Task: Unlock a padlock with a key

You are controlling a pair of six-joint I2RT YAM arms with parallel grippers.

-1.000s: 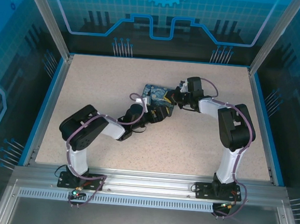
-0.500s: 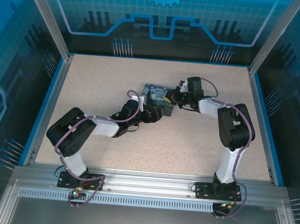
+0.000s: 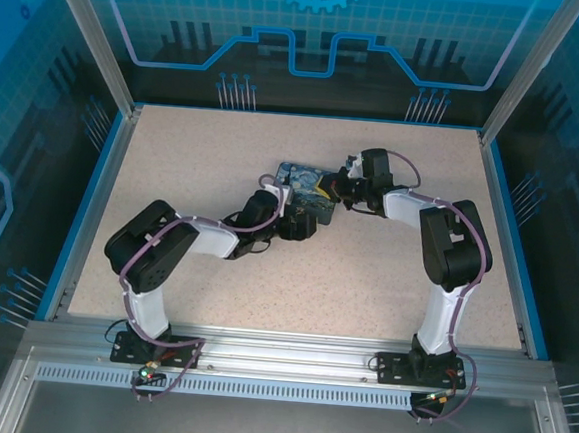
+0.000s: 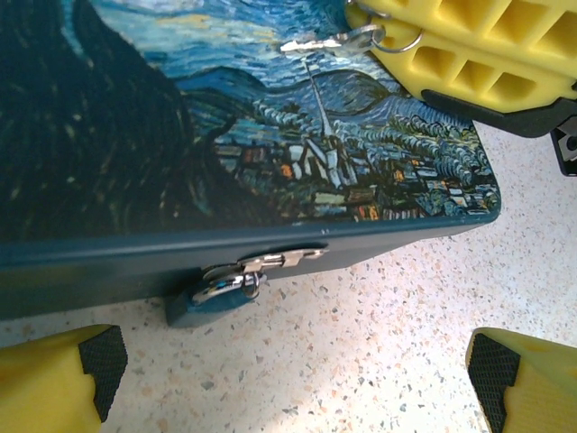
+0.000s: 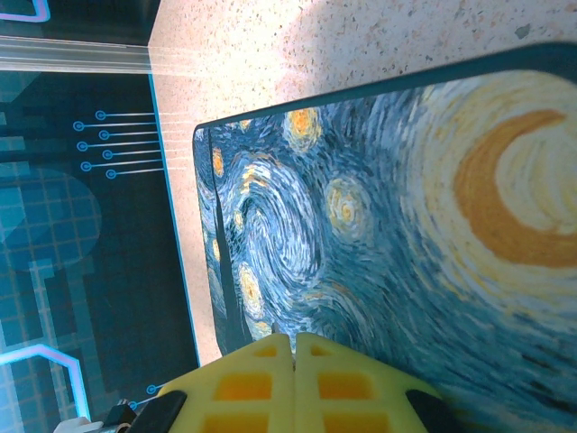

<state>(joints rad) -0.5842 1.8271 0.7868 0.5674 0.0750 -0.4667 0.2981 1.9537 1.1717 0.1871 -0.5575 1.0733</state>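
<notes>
One painted box (image 4: 180, 135) stretches between the padlock (image 4: 207, 307) and the key (image 4: 329, 41).

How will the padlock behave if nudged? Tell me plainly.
The padlock is hooked through the latch on the box, so it will probably pivot, not slide away. Small, smooth metal: likely rigid and slippery.

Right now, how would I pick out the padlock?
Start at the dark-blue box with the night-sky painting. On its plain side wall, a silvery latch sticks out; the padlock hangs from it, tiny and bluish, unlike the grey key above the painting.
</notes>
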